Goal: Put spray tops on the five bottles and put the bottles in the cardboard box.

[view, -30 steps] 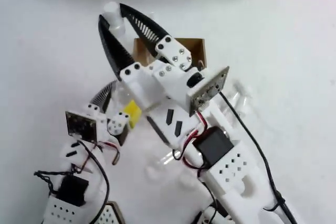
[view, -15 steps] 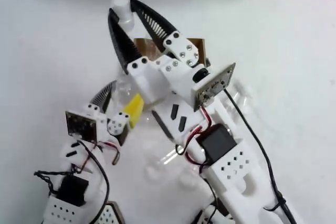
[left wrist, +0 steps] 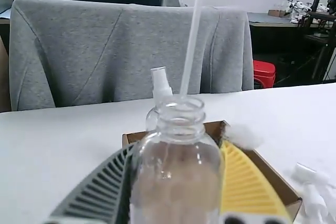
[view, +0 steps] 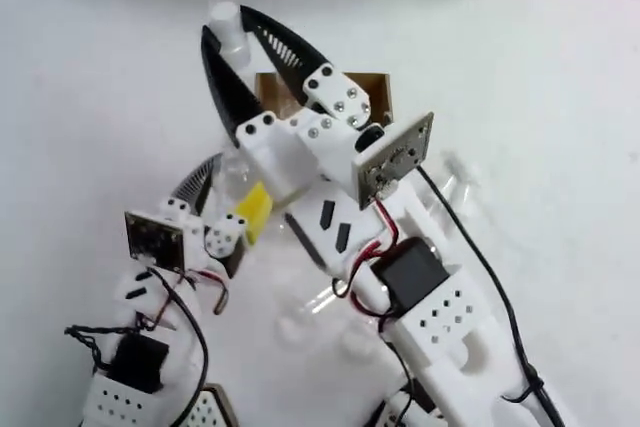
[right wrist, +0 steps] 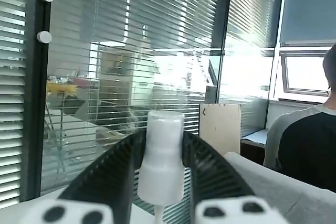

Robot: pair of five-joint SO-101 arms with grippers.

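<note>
My right gripper point(view: 225, 23) is shut on a white spray top point(view: 224, 17), held high over the table's far side; the right wrist view shows the spray top point(right wrist: 160, 163) pinched between my black fingers point(right wrist: 113, 174). Its long thin tube point(left wrist: 191, 30) hangs slanted down to the open neck of a clear bottle point(left wrist: 177, 166). My left gripper point(left wrist: 178, 150) is shut on that bottle, upright between a grey and a yellow finger point(left wrist: 247, 182). From above, the left gripper point(view: 228, 187) sits in front of the cardboard box point(view: 372, 89).
A capped bottle point(left wrist: 159, 85) stands in the cardboard box point(left wrist: 262, 169) behind the held one. Loose spray tops point(left wrist: 310, 182) lie on the white table to the right of the box. The right arm's body point(view: 400, 277) covers the table's middle.
The right gripper carried the spray top a little to the right and farther back, then came slightly back toward me. The left arm and its bottle kept still.
</note>
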